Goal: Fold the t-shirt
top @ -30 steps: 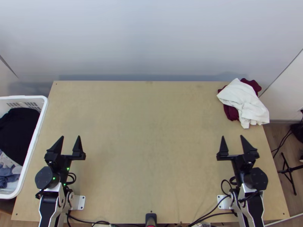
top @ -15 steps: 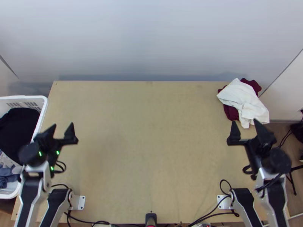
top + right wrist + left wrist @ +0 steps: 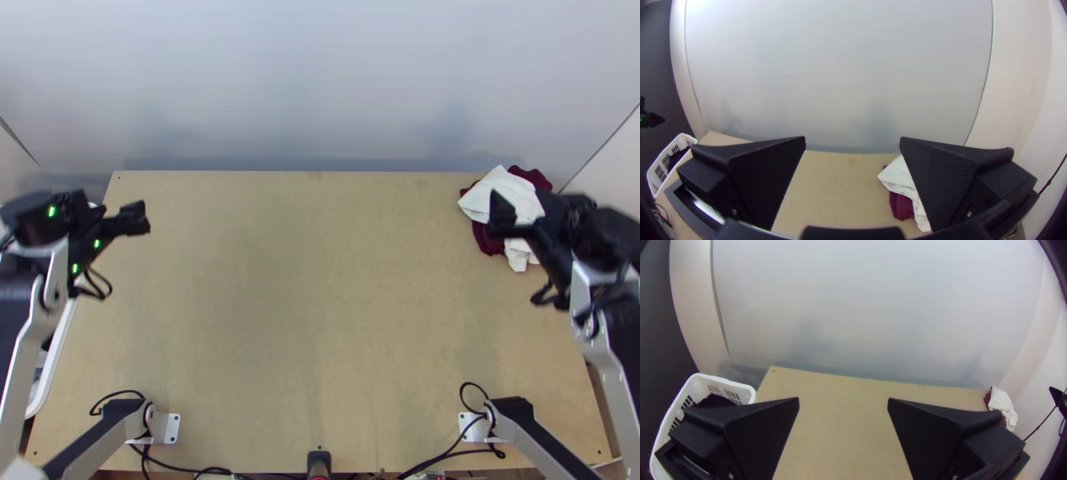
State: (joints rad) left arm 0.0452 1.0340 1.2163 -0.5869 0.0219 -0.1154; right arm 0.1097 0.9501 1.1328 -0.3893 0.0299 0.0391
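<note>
In the top view my left gripper (image 3: 110, 214) is raised over the table's left edge by the basket. My right gripper (image 3: 538, 211) hangs above the back right, partly covering a bunched white cloth (image 3: 498, 190) that lies on a dark red cloth (image 3: 532, 176). The left wrist view has my left gripper (image 3: 843, 398) with its fingers wide apart and nothing between them. Likewise open and holding nothing is my right gripper (image 3: 852, 137) in the right wrist view, where one finger hides part of the white cloth (image 3: 895, 175) and dark red cloth (image 3: 901, 206).
A white basket (image 3: 746, 392) with dark cloth (image 3: 715, 401) inside stands at the table's left. Pale wall panels rise behind the table (image 3: 320, 304). Black cables and a small black device (image 3: 318, 460) lie along the near edge.
Both arms have risen and stretched up the picture and outward, the left over the basket side, the right over the cloth pile. The cloths have not moved.
</note>
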